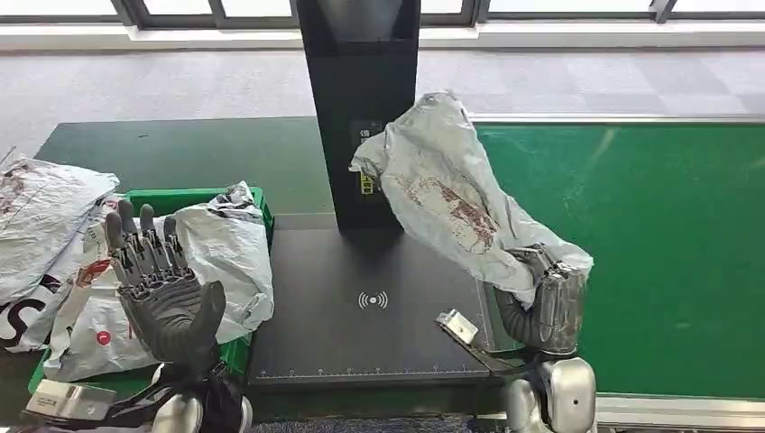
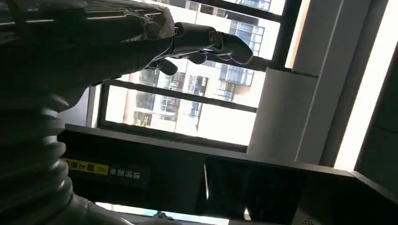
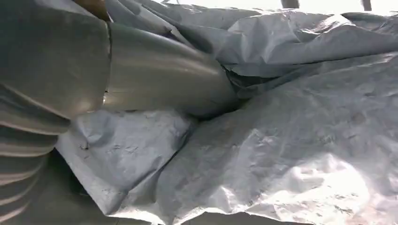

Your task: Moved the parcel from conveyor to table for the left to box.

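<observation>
Right hand (image 1: pixel 544 302) grips the grey parcel (image 1: pixel 451 194) by its lower end, its long axis slanting up toward the black scanner post (image 1: pixel 361 108), above the dark table (image 1: pixel 361 334) beside that post; left hand (image 1: pixel 162 289) open, farther off

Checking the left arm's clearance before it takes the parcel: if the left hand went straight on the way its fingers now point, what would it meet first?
Probably nothing nearby. The left hand is raised, fingers pointing up and open; its wrist view shows the fingers aimed toward the windows, above the dark scanner stand. Depth is unclear.
</observation>
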